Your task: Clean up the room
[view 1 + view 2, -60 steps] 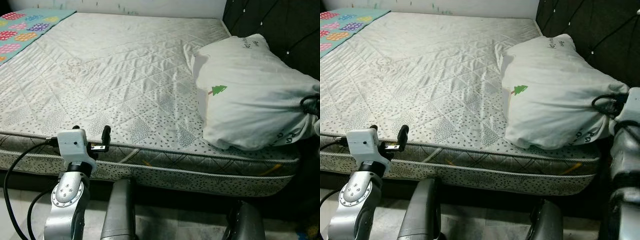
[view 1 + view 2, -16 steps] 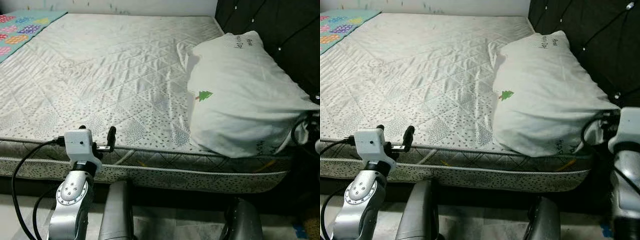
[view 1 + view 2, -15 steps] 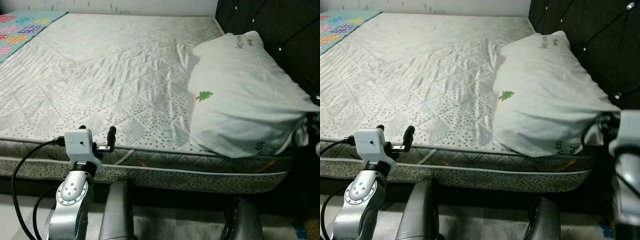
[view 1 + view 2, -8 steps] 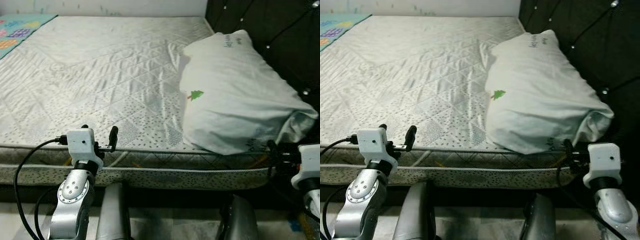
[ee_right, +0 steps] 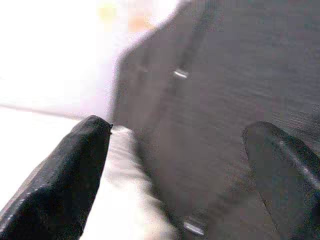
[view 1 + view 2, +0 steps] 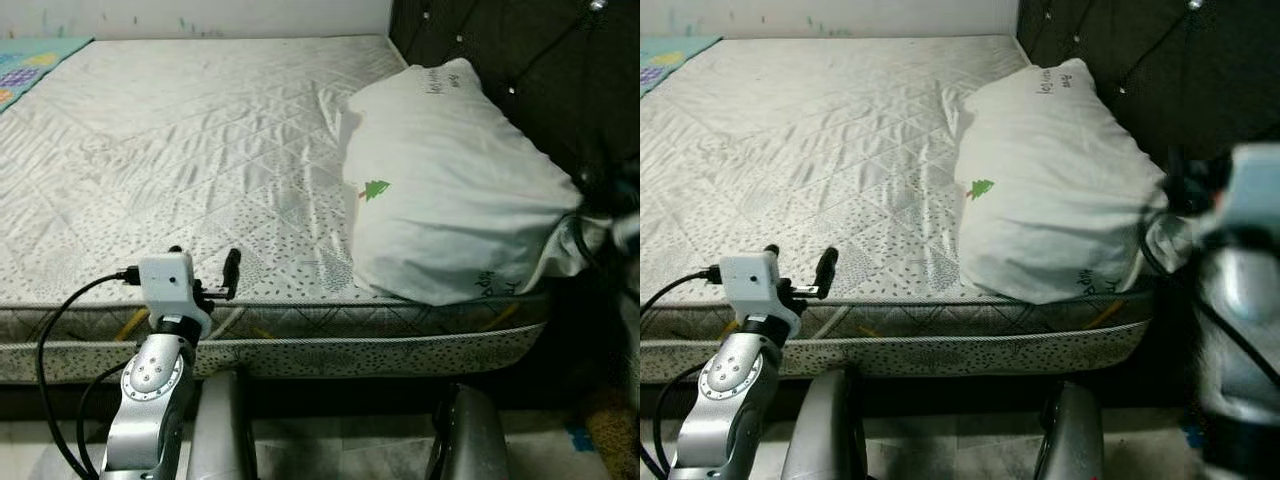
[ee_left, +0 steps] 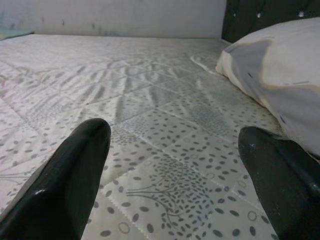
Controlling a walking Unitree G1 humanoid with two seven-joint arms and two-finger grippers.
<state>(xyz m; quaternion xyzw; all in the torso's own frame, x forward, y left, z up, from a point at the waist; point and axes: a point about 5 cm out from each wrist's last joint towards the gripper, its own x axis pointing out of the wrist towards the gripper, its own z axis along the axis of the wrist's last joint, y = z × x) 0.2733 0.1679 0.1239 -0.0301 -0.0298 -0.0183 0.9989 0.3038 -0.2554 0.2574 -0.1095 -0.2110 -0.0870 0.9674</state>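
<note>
A white pillow [image 6: 450, 190] with a small green tree print lies on the right side of the bare quilted mattress [image 6: 180, 130], against the dark tufted headboard [image 6: 520, 50]. My right gripper [image 6: 1185, 190] is raised beside the pillow's near right corner and is blurred. In the right wrist view its fingers [image 5: 60, 170] stand wide apart, open, with the headboard and a pale pillow edge [image 5: 125, 190] between them. My left gripper [image 6: 204, 262] hovers at the mattress's near edge, open and holding nothing. The left wrist view looks across the mattress towards the pillow [image 7: 280, 85].
A colourful patterned blanket [image 6: 25, 65] lies at the far left corner of the bed. The mattress's near edge [image 6: 300, 345] runs across in front of me, with my legs [image 6: 220, 430] and a strip of floor below it. A pale wall [image 7: 120, 17] lies behind the bed.
The view has swung to the right. My right arm, below the mattress edge half a second ago, has risen to the pillow's near right corner. The left arm has moved a little sideways.
</note>
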